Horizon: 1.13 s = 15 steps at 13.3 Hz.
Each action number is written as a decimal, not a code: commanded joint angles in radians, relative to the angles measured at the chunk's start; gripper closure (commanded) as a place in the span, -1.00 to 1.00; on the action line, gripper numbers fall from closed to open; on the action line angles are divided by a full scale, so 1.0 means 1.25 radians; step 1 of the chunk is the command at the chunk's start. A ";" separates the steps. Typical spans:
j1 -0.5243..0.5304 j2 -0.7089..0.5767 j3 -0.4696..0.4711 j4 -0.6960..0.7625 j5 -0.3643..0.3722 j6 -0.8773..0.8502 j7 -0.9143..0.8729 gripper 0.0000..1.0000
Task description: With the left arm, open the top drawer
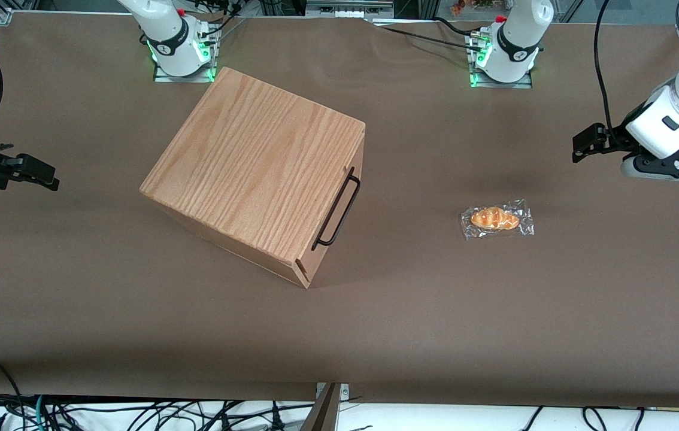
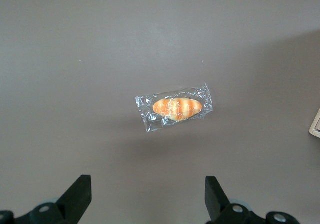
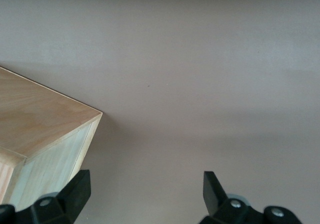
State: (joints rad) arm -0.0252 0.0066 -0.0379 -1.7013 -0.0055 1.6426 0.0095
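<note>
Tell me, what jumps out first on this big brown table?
The big oak-grain box stands out most, with the black wire handle of its closed top drawer on the front. A wrapped bread roll lies alone toward the working arm's end. The left arm's gripper hangs open above the table near the roll, well clear of the box.

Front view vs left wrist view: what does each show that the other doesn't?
Only the front view shows the whole oak-grain box, its shut top drawer with the black wire handle, and the left arm, which hangs above the working arm's end of the table, apart from the box. Only the left wrist view shows the gripper's open fingers spread wide, holding nothing. Both show the gripper, the wrapped pastry and the brown table.
</note>
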 commanded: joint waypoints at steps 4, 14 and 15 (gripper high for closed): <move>0.003 0.014 0.001 0.032 -0.009 -0.027 0.006 -1.00; 0.001 0.013 -0.004 0.036 -0.005 -0.073 0.012 -1.00; -0.004 0.014 -0.004 0.036 -0.009 -0.073 0.013 -1.00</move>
State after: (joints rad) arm -0.0263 0.0078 -0.0416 -1.6946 -0.0055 1.5830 0.0096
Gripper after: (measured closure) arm 0.000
